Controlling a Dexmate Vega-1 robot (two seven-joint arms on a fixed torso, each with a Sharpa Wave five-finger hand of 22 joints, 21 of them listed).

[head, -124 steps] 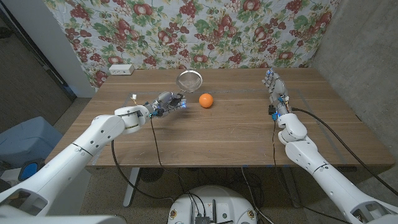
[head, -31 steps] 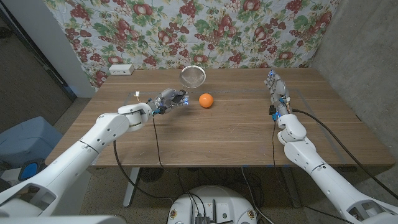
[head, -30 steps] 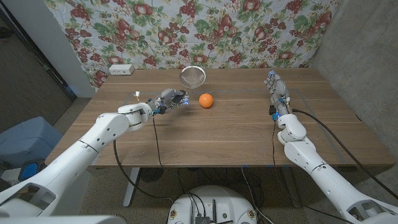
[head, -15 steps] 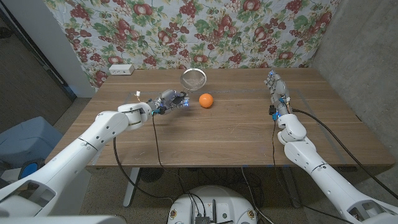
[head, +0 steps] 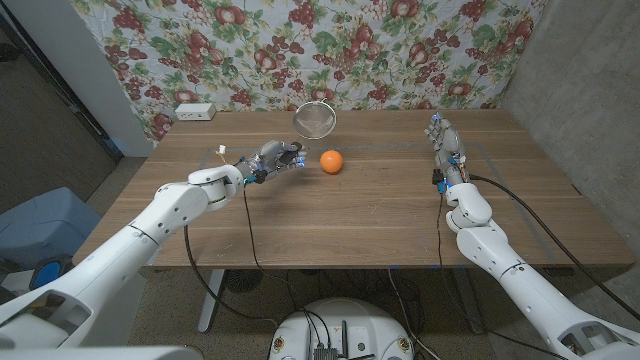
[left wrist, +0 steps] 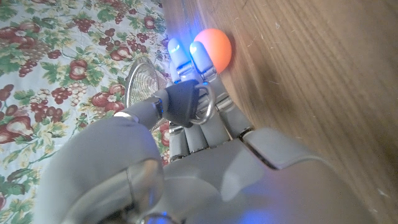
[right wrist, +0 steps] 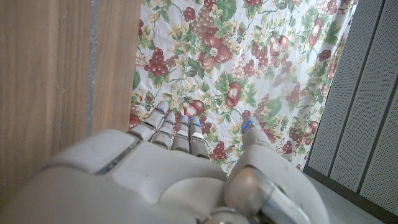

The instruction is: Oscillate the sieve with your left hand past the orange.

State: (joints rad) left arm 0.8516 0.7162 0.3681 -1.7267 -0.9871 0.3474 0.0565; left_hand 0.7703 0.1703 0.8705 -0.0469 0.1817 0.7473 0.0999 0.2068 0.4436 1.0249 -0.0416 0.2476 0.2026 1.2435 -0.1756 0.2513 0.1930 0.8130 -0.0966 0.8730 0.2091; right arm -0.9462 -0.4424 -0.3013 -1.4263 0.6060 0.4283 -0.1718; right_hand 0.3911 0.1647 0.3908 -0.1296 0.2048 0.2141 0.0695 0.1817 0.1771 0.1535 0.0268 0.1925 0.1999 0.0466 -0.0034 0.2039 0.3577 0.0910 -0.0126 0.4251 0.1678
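Metal mesh sieve (head: 314,119), wooden table (head: 380,210)

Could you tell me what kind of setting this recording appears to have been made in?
Probably a makeshift robot test room rather than a kitchen: a plain wooden table stands before a fruit-print cloth hung as a backdrop, a bare grey wall runs along one side, and a white power strip lies at the table's far edge.

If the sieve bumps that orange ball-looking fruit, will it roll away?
Probably yes. The round orange fruit sits loose on the smooth wooden table, with nothing beside it to stop it, so a nudge would likely send it rolling. The round metal mesh sieve in the left hand looks thin and light, so a bump may be gentle.
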